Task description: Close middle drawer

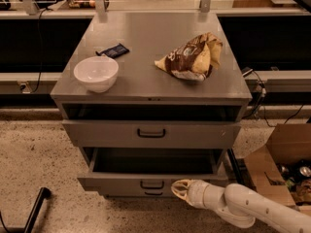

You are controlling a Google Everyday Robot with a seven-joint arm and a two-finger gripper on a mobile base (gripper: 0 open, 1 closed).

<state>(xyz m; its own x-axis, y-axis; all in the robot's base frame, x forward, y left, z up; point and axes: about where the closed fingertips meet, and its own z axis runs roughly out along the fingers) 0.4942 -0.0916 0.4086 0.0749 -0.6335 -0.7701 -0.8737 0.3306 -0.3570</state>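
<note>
The middle drawer (121,182) is pulled out of the grey cabinet, showing its deep, empty box behind a low front panel with a small black handle (152,184). My gripper (179,188) reaches in from the lower right. It is at the drawer's front panel, just right of the handle, with its cream fingers together and holding nothing. Whether it touches the panel I cannot tell. The taller-fronted top drawer (97,134) is slightly open above. The bottom drawer's handle (153,193) peeks out below.
On the cabinet top (150,52) are a white bowl (96,73), a dark packet (112,50) and a brown-and-yellow chip bag (192,57). An open cardboard box (282,159) with items stands on the floor at right. A black bar (36,208) lies at lower left.
</note>
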